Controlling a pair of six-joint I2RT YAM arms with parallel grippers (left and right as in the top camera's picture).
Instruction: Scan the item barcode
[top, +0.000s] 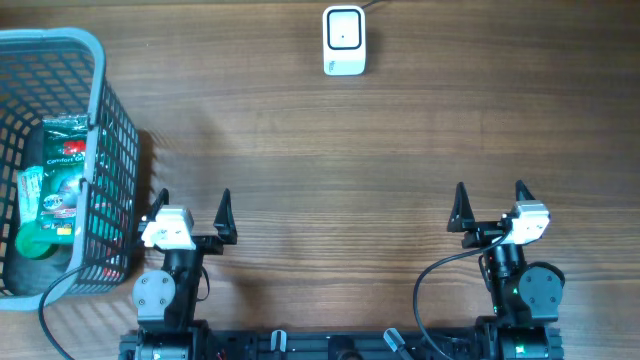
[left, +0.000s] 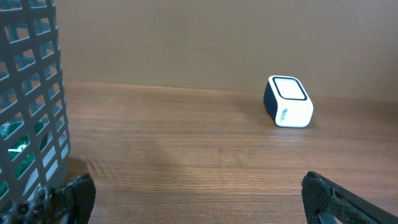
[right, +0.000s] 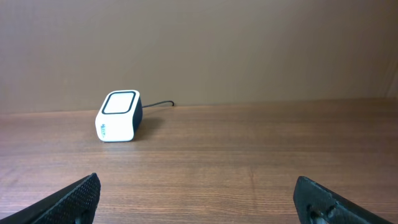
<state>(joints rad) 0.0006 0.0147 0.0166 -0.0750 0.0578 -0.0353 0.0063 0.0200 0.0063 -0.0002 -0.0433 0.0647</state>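
Note:
A white barcode scanner (top: 344, 40) with a dark window stands at the far middle of the table, also seen in the left wrist view as the scanner (left: 288, 101) and in the right wrist view as the scanner (right: 119, 116). Packaged items (top: 60, 180) in green and white wrappers lie in a grey basket (top: 95, 60) at the left. My left gripper (top: 192, 205) is open and empty near the front edge, right beside the basket. My right gripper (top: 491, 196) is open and empty at the front right. No barcode is legible.
The basket's mesh wall (left: 28, 112) fills the left of the left wrist view, close to my left finger. A black cable (right: 158, 104) runs from the scanner toward the back. Bare wood tabletop (top: 340, 180) lies between the grippers and the scanner.

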